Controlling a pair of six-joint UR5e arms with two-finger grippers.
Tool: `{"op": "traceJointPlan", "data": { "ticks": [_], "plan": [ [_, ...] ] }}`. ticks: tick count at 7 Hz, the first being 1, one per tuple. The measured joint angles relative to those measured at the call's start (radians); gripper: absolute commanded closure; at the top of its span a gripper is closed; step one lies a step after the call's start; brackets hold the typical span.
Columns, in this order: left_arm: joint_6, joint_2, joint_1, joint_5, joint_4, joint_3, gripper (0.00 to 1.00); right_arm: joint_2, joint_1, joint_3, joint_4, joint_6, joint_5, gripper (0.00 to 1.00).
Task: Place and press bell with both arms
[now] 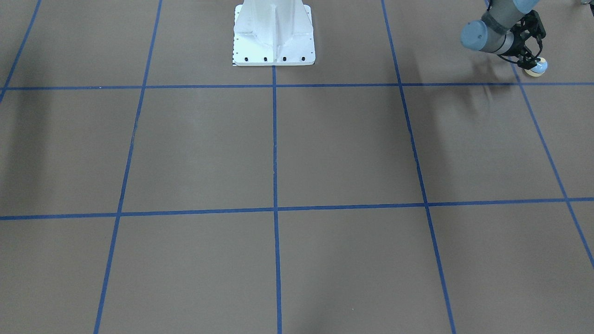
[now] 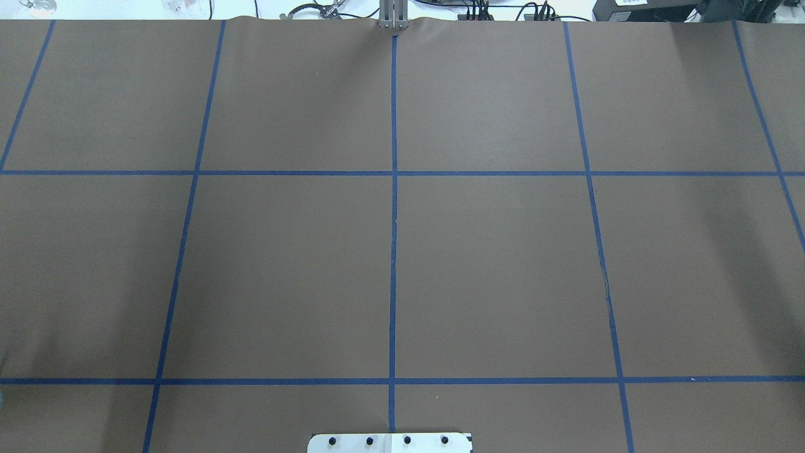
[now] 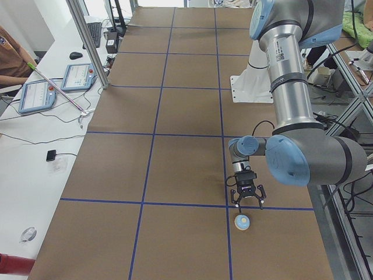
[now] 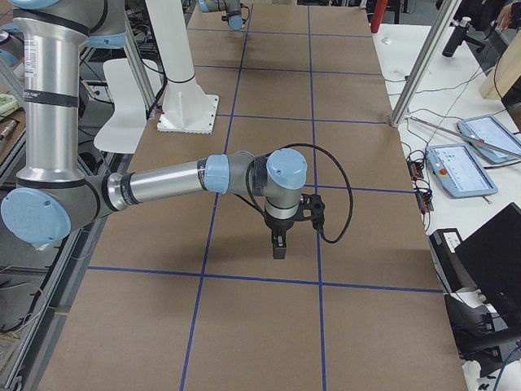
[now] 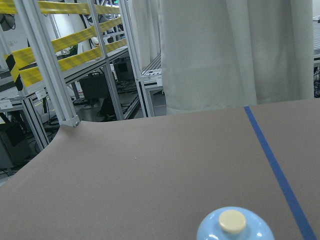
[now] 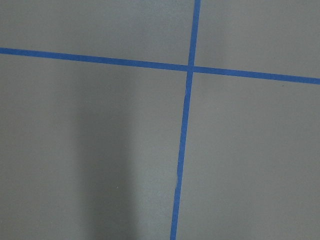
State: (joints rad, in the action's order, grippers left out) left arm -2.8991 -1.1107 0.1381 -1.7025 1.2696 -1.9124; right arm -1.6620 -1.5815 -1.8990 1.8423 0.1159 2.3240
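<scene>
At upper right of the front-facing view, bell (image 1: 538, 68): standing on worktop (image 1: 325, 148).
left hand (image 3: 247, 204): just over bell, spread wide, empty.
right hand (image 4: 279, 247): opening cannot be told.
handling: probably light, rigid, slick; pinch sides low, off button (image 5: 232, 221).

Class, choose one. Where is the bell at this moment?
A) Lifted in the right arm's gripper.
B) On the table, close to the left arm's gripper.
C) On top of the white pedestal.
B: the bell rests on the table right by the left gripper, whose fingers are spread open.
</scene>
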Motion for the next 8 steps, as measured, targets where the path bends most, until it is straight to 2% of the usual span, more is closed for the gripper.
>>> {"op": "traceJointPlan", "data": {
  "ticks": [8],
  "plan": [
    [-0.002, -0.008, 0.0, 0.091, 0.008, 0.057, 0.0, -0.009, -0.009, -0.005, 0.003, 0.001, 0.0, 0.0]
  ]
}}
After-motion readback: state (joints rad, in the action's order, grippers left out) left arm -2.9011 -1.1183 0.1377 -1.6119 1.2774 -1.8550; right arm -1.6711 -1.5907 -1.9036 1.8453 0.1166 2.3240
